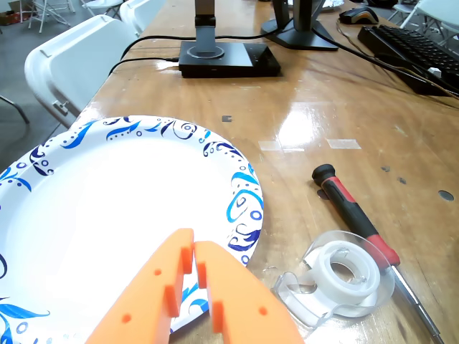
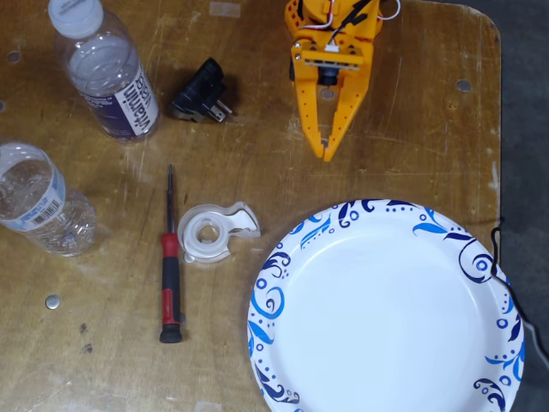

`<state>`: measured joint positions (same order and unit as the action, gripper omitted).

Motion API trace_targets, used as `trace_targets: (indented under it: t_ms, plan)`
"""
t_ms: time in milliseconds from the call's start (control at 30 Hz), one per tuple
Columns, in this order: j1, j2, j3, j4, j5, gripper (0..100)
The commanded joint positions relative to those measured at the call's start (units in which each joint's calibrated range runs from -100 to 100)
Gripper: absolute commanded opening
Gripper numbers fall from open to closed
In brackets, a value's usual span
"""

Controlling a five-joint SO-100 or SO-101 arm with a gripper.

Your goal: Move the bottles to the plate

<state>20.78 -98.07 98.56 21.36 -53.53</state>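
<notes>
— So where does the job stand?

— At its very start, I'd judge. Going left to right in the fixed view: the blue-label bottle stands upright at the table's left edge, and the purple-label bottle stands above it, white cap toward the top corner. Both are clear plastic, apparently empty, and well apart from the plate, which sits bare at lower right.

— What lies between?

— A black plug, a screwdriver and a tape dispenser.

— And the gripper?

— The orange gripper hangs just beyond the plate's rim, its fingers pressed together on nothing; the wrist view shows the same.

— Next?

— It likely must swing left, spread wide, and take one bottle across its round body, which may tip.
</notes>
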Motion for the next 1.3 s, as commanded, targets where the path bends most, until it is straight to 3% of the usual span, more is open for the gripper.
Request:
trace_targets:
  t_ms: [0, 933, 1267]
  plan:
    - [8.7, -0.7, 0.4, 3.9, 4.6, 1]
    - [8.7, -0.7, 0.0, 3.5, 4.6, 1]
    - [9.6, -0.7, 0.4, -10.4, 4.5, 1]
